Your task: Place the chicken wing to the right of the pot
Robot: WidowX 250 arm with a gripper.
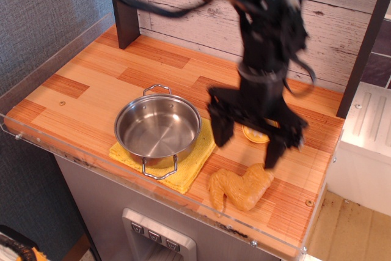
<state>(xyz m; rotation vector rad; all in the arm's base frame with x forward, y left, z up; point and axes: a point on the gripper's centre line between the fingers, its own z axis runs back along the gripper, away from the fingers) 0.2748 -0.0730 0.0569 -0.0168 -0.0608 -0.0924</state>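
Wing (241, 187) lies flat on table (91, 84) near front edge, right of pot (157, 128), apart from it. Pot sits on yellow cloth (198, 154), empty inside. Hand (247, 145) blurred, above and just behind wing, fingers spread wide, gripping nothing, not touching wing. Yellow round item (255, 134) partly hidden behind hand, on table farther back.

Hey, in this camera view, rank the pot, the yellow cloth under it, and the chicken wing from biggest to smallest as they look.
1. The yellow cloth, though the pot hides much of it, so this is close.
2. The pot, nearly as wide as the cloth.
3. The chicken wing, clearly smallest, lying nearest the front edge.
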